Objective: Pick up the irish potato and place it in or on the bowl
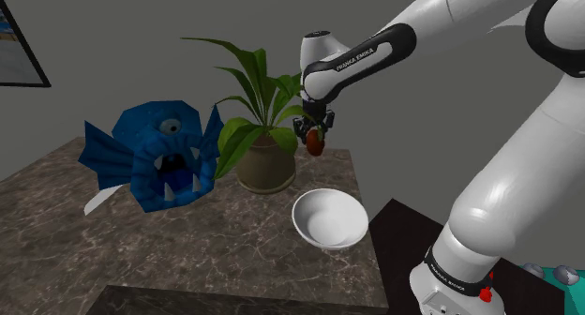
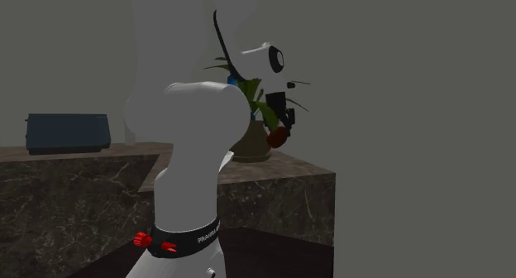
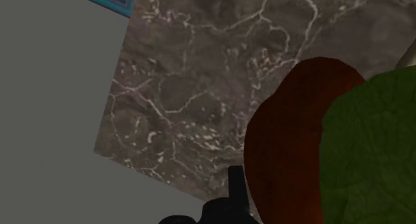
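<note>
**Potato aloft in the gripper, bowl below on the counter**

The irish potato (image 1: pixel 316 145), a reddish-brown lump, hangs in the air well clear of the counter and touches nothing but the gripper (image 1: pixel 315 135). The black jaws are closed against its sides and clamp it at their tips. In the wrist view the potato (image 3: pixel 287 143) bulks large just beside one black finger (image 3: pixel 235 187), with a broad green leaf (image 3: pixel 373 156) overlapping its far side and veined stone beneath.

In the shoulder view the potato sits higher in the frame than the white bowl (image 1: pixel 328 219) and slightly to its left. The bowl stands upright near the counter's right edge, with nothing in it. Just beside the potato, to the shoulder view's left, is a potted plant (image 1: pixel 265 161) with long green leaves in a rounded tan pot. The second exterior view shows the potato (image 2: pixel 277 136) level with the pot, at its right side.

Farther to the shoulder view's left a blue fish toy (image 1: pixel 164 154) with one eye, open mouth and white teeth rests on the brown marbled counter (image 1: pixel 112 238). A framed picture (image 1: pixel 19 41) hangs on the grey wall at the upper left. In the second exterior view a dark blue box-like appliance (image 2: pixel 68 131) sits on the counter at the left, clear of the white arm (image 2: pixel 198 136).
</note>
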